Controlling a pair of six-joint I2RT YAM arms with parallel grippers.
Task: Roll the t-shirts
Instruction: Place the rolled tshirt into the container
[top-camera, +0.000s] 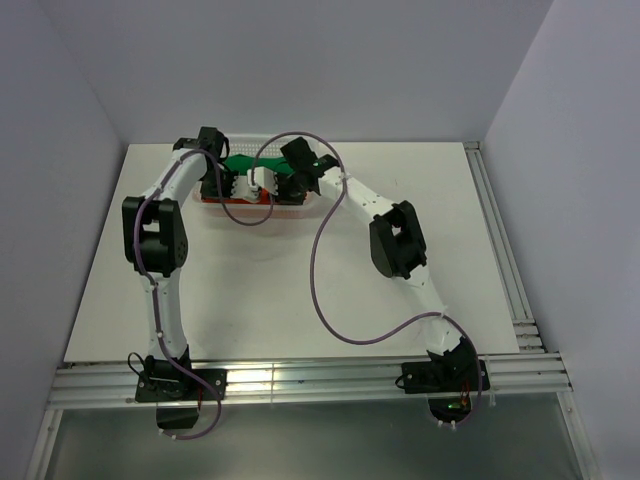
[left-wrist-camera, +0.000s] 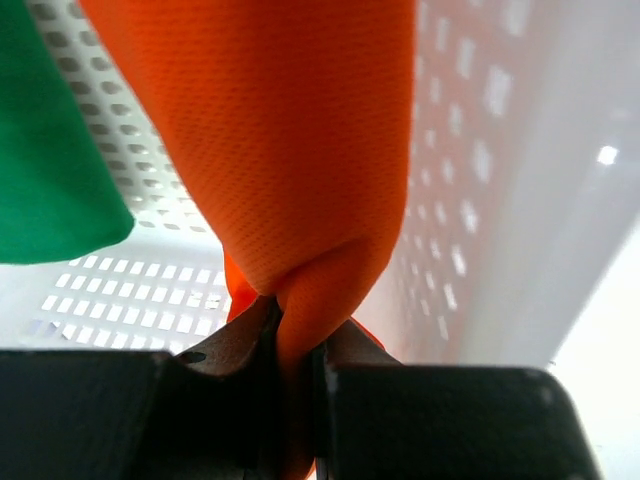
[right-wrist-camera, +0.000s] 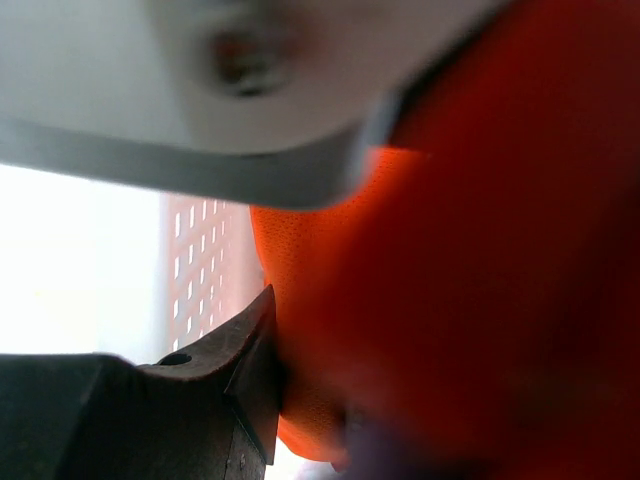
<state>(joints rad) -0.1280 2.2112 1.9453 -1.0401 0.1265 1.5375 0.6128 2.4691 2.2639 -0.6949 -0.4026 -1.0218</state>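
One orange-red t-shirt (left-wrist-camera: 300, 150), one green t-shirt (left-wrist-camera: 50, 130), one white mesh basket (left-wrist-camera: 130, 290), two arms (top-camera: 160, 240) (top-camera: 400, 245), one table (top-camera: 250, 300).

**A:** Where is the top view set?
**B:** High behind both arm bases, facing down and forward; distant, it takes in the whole white bench (top-camera: 250, 290).
**A:** And the wrist views?
**B:** Each looks out from its wrist, very near, within the white plastic mesh basket (left-wrist-camera: 130, 290); both share the bright orange-red cloth t-shirt (left-wrist-camera: 300, 150).

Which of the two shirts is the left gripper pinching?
The orange t-shirt: its cloth is pinched in the left gripper; the green t-shirt lies clear of it.
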